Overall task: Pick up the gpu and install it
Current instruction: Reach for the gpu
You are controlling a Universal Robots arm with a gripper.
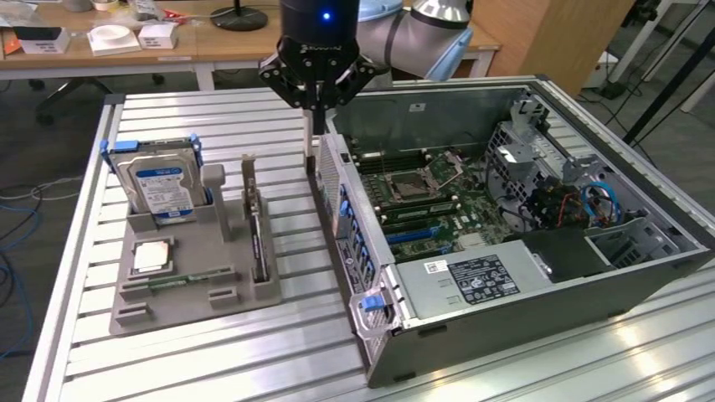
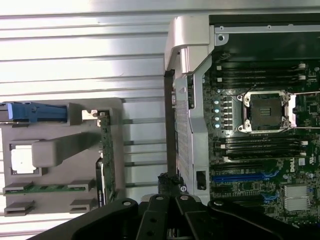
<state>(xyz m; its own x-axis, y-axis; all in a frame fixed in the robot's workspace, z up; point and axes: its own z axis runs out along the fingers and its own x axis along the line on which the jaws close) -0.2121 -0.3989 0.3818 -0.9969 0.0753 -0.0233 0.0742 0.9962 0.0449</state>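
Table (image 1: 201, 352): bears everything. On it, at the exterior view's left: holder (image 1: 190, 306). In the holder: hard drive (image 1: 163, 186) upright in the back slot; gpu (image 1: 256, 226) on edge along the side nearest the case; CPU (image 1: 151, 257) flat before the drive; memory stick (image 1: 179, 282) flat before the CPU. At the right, beside the holder: case (image 1: 503, 331), with motherboard (image 1: 436, 201) inside and power supply (image 1: 475, 278) before it. My gripper (image 1: 317, 107) hangs over the gap between holder and case, at the back.

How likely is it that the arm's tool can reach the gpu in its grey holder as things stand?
Probably yes: the gpu stands on edge in the grey holder, top edge uncovered. The tool hangs nearby above the rear wall of the computer case, with nothing between them.
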